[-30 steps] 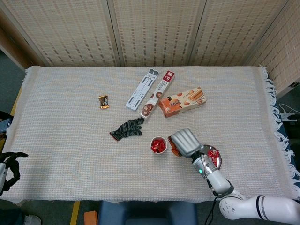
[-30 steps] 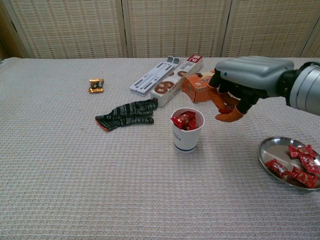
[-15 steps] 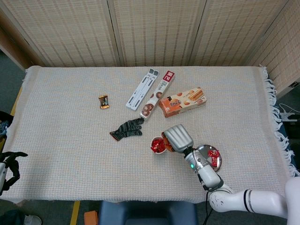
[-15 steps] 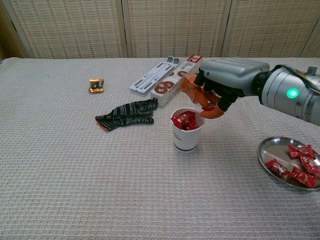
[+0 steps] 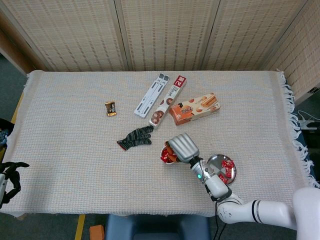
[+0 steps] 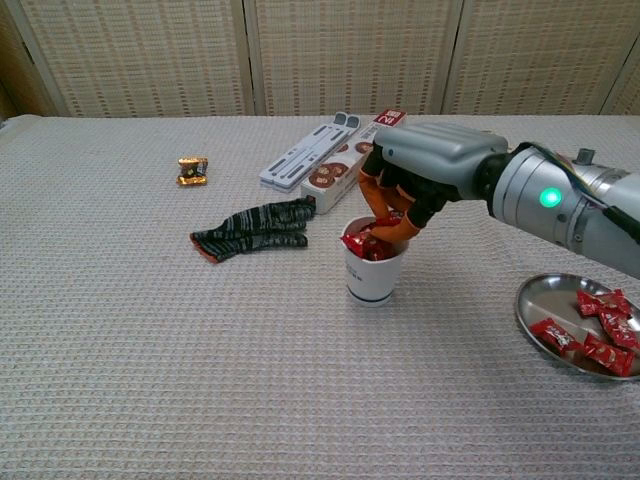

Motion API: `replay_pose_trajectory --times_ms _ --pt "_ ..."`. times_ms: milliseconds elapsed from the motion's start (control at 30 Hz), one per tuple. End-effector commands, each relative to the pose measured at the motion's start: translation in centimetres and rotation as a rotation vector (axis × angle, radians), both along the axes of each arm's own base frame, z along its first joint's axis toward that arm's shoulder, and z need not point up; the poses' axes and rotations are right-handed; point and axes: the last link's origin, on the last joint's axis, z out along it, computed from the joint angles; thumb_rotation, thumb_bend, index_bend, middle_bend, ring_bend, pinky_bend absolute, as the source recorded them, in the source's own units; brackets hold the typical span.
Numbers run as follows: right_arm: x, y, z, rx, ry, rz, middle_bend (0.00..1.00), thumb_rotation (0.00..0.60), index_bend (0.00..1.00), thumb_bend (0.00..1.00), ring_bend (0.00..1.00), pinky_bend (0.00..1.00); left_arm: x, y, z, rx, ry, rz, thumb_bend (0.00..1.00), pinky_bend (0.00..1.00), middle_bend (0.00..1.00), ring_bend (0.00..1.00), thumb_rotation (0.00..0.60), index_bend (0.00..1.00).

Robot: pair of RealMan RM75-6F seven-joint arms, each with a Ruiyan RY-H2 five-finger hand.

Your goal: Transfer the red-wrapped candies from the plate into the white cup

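Woven tablecloth (image 6: 150, 350), right hand (image 6: 425, 170) fingers curled over candy-filled white cup (image 6: 373, 272), grasp unclear, box lettering unreadable

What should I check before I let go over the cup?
1. Right hand above white cup mouth: ok.
2. Candy in its fingers: cannot tell, fingers curl down and hide it.
3. Cup upright: ok.
4. Room in cup: not ok, red candies already heap at the rim.
5. Plate holding more candies: ok.
6. Left hand off at the table edge: ok.
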Motion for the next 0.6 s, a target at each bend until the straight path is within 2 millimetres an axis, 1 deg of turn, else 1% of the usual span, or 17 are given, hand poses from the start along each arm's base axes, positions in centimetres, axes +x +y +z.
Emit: replay_pose_trajectory --times_ms 33,333,600 --pt "0.28 -0.23 -0.35 0.000 -0.018 0.004 0.82 0.600 0.68 0.24 0.83 1.00 -0.01 0.01 0.02 0.001 0.000 0.000 0.42 0.28 0.26 0.27 0.600 0.35" --pt "0.29 -0.70 -0.99 -0.001 -0.034 0.003 0.82 0.600 0.67 0.24 0.83 1.00 -0.02 0.00 0.06 0.002 -0.004 -0.001 0.42 0.28 0.26 0.27 0.600 0.35" --pt "0.17 -0.73 -1.07 -0.005 -0.029 0.011 0.82 0.600 0.60 0.24 0.83 1.00 -0.02 0.02 0.11 0.004 -0.005 -0.002 0.42 0.28 0.26 0.27 0.600 0.35"
